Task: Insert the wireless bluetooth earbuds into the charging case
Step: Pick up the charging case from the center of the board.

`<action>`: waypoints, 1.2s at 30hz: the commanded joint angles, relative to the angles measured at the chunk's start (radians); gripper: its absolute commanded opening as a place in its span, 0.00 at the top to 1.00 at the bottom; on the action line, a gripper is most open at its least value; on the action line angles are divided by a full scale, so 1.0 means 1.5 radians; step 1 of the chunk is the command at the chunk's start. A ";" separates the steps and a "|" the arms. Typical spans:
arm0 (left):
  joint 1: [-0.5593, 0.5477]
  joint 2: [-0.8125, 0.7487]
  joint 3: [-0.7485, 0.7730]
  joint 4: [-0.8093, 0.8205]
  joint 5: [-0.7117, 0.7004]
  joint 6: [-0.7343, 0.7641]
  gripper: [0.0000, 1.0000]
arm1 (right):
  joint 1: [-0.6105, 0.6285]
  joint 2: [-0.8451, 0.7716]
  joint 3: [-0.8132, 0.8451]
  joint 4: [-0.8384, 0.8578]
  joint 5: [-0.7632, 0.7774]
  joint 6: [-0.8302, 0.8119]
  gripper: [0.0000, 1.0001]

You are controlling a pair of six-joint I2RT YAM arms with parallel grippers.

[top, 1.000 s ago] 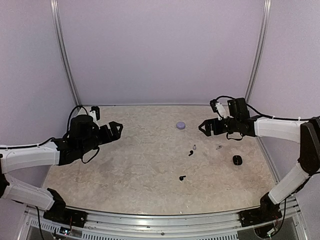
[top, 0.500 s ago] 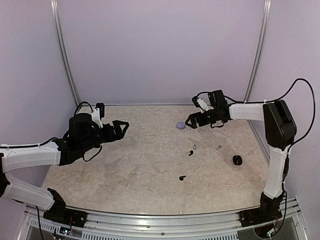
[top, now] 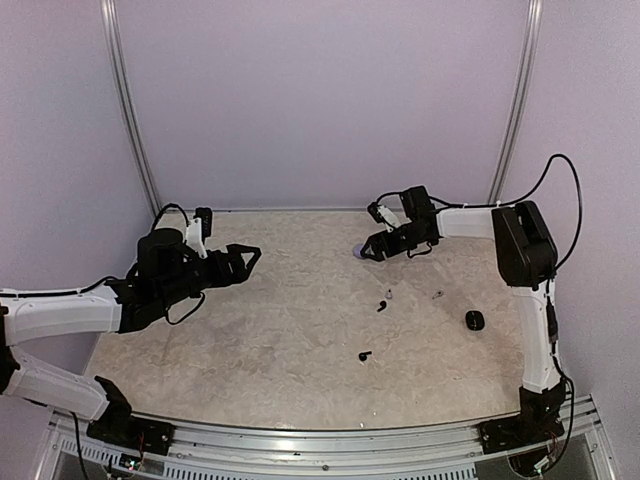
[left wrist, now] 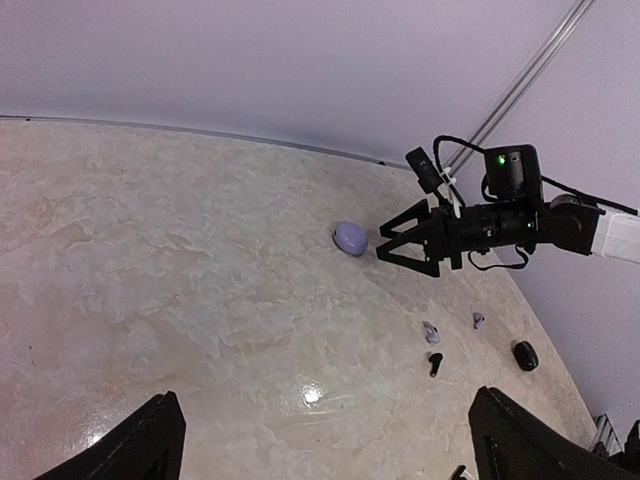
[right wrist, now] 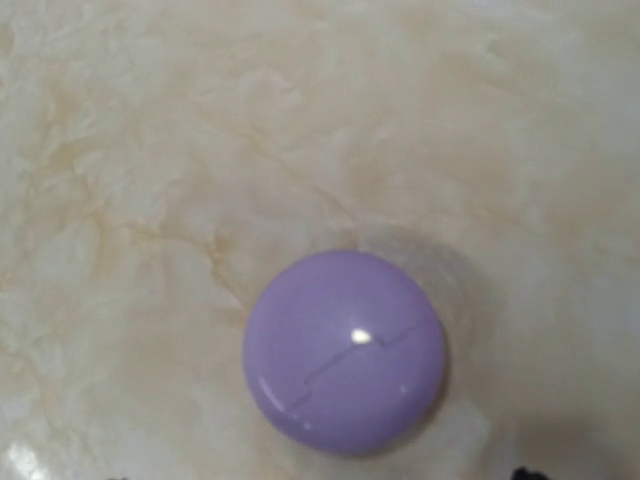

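Lower the spread, empty right fingers (left wrist: 403,221) squarely astride the shut lilac charging case (right wrist: 345,352) at the far middle of the desk (top: 280,330), clear of the earbuds (top: 381,306) lying loose nearer, left fingers (left wrist: 150,440) likewise spread, then clench gently.

Pale lilac walls (top: 320,100) fill the upper frame; metal posts (top: 128,100) rise upper left and right over a marbled beige tabletop (top: 280,330).

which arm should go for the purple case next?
Right. The right gripper, open, hangs just beside the purple case, which fills much of its wrist view. The left gripper, also open, sits far off on the left side.
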 commanded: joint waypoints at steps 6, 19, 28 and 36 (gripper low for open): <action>-0.003 0.008 -0.005 0.030 0.023 0.019 0.01 | -0.004 0.057 0.082 -0.035 -0.026 -0.087 0.21; -0.003 0.011 -0.007 0.048 0.068 0.030 0.01 | 0.012 0.124 0.165 -0.087 -0.021 -0.189 0.23; -0.003 0.024 -0.001 0.047 0.069 0.035 0.01 | 0.021 0.136 0.164 -0.091 -0.030 -0.222 0.31; -0.003 0.037 0.011 0.038 0.066 0.042 0.01 | 0.022 0.155 0.186 -0.102 -0.038 -0.229 0.40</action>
